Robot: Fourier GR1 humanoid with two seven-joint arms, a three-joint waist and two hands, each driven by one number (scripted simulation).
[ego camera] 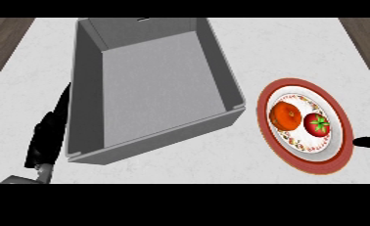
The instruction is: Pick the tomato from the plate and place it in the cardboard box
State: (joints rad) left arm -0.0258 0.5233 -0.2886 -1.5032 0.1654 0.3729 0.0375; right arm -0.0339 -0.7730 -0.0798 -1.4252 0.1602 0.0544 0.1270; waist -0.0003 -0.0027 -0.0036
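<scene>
left hand low left, fingers straight along the box wall, idle | right hand – sliver at right edge beside plate, open or closed: cannot tell | tomato on plate beside orange, ungrasped | cardboard box open-topped, near plate – short carry likely
</scene>
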